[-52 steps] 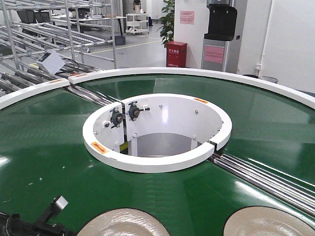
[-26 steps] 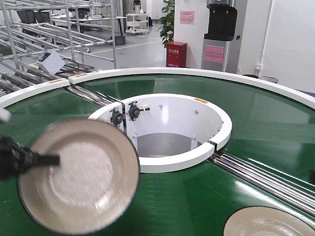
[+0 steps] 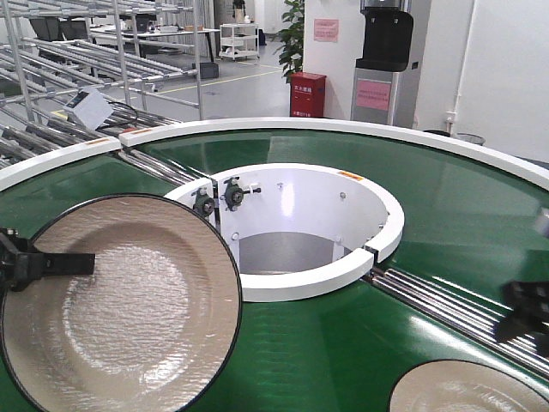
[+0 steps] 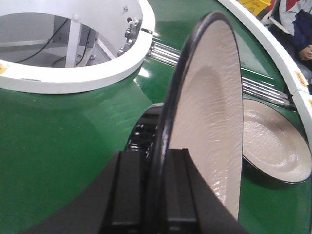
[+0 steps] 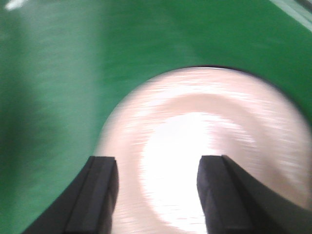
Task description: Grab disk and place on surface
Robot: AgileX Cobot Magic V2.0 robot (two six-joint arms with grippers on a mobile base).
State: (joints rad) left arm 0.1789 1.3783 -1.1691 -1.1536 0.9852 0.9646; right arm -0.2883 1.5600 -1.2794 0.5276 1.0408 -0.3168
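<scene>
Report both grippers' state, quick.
Left gripper: shut on the rim of the disk, held tilted above the green belt.
Right gripper: open, over a second disk lying on the belt.

The room looked like a bright, evenly lit workshop, with a pale glossy floor (image 3: pixel 244 86) and white walls (image 3: pixel 506 69). Silver pipe racks (image 3: pixel 77 51) filled the left side, and a white cart (image 3: pixel 238 39) sat way at the back. A leafy plant (image 3: pixel 293 34), a red cabinet (image 3: pixel 307 94) and a dark-topped water dispenser (image 3: pixel 384 64) lined the wall, plus 2 pink notices (image 3: pixel 325 30) stuck up there.
</scene>
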